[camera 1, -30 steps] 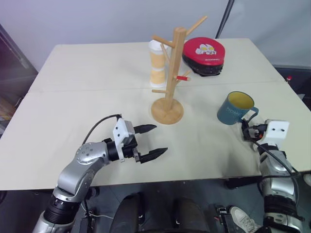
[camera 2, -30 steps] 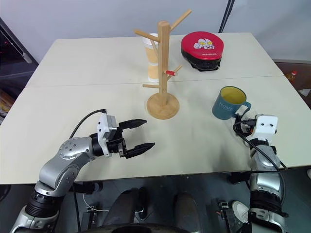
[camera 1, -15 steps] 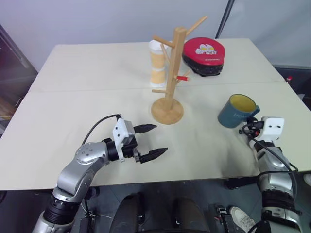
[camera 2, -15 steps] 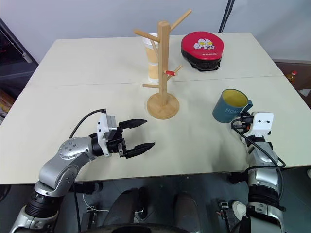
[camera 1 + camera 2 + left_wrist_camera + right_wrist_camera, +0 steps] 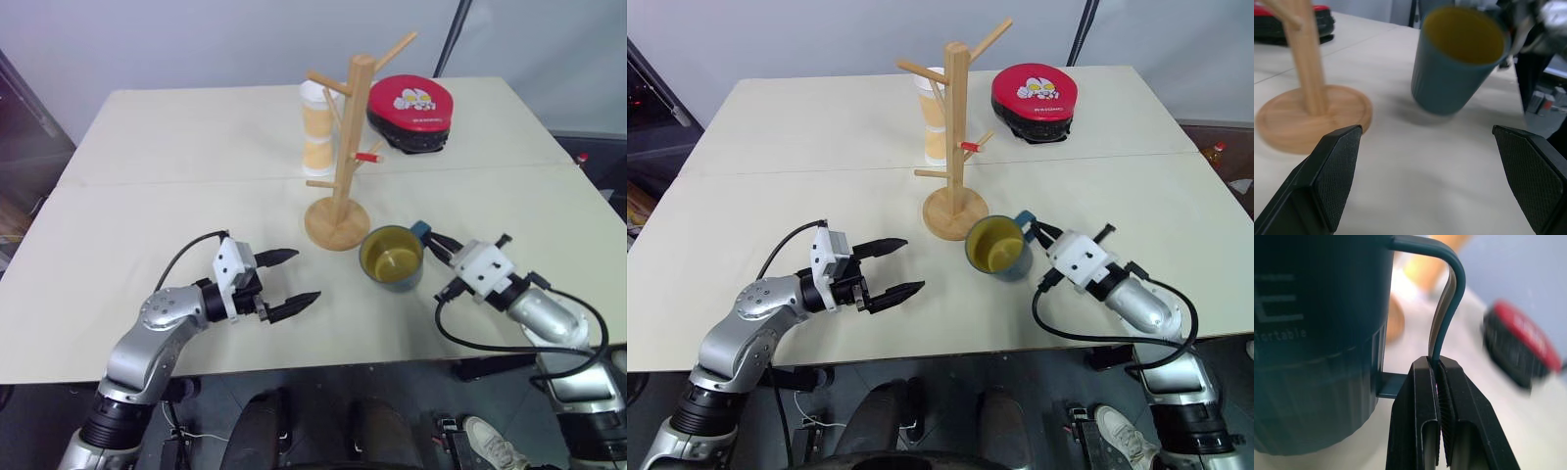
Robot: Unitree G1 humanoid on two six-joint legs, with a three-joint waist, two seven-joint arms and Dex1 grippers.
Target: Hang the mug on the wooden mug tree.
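Right hand (image 5: 432, 238) now pinching the mug (image 5: 392, 258) handle, carried over beside the wooden mug tree (image 5: 343, 147); left hand (image 5: 294, 279) spread, idle.

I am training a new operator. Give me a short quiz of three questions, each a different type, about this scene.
1. True or false: the mug already hangs on the wooden mug tree.
2. The right gripper pinches the mug by its: A) rim B) handle C) base
3. Fill in: the left gripper has its fingers ____.

Key: 1 false; 2 B; 3 open.
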